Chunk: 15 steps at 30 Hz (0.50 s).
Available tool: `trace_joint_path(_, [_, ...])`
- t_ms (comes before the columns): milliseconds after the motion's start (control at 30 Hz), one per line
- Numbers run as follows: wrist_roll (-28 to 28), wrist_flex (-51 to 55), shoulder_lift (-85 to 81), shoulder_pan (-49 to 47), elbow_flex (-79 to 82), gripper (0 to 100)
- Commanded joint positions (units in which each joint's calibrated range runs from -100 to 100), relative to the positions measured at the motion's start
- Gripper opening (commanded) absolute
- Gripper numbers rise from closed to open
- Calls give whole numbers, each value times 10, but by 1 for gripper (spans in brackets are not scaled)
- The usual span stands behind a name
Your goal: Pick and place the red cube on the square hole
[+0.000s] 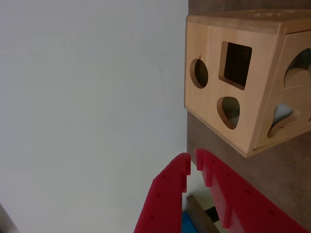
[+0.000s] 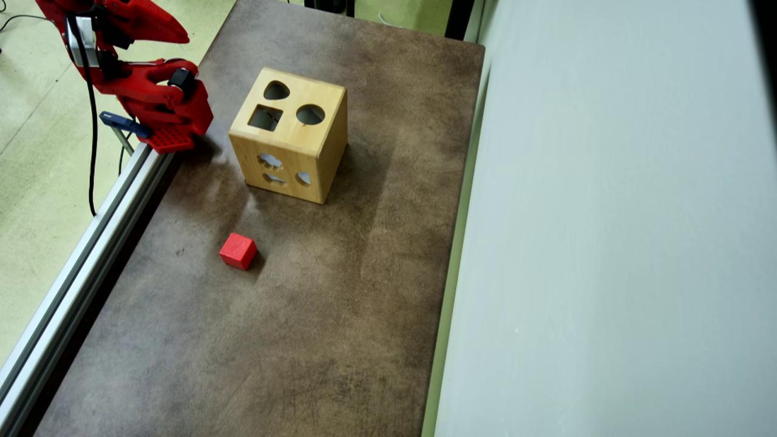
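On the brown table [image 2: 340,315], overhead view, we see the cube [image 2: 238,250] lying free, well apart from the wooden box [image 2: 315,142]. The square hole [image 2: 265,118] sits in the box's top face, beside a round hole [image 2: 310,114]. In the wrist view, the gripper [image 1: 192,164] is nearly closed and empty.

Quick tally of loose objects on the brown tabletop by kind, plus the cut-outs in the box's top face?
Red cube: 1
Wooden shape-sorter box: 1
Total objects: 2
Top-face cut-outs: square hole 1, round hole 1, rounded heart-like hole 1
Total: 3
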Motion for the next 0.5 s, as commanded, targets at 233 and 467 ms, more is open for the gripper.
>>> trace_joint_path(233, [6, 3, 334, 69, -357, 2])
trace_joint_path(467, [30, 1, 531, 176, -469, 2])
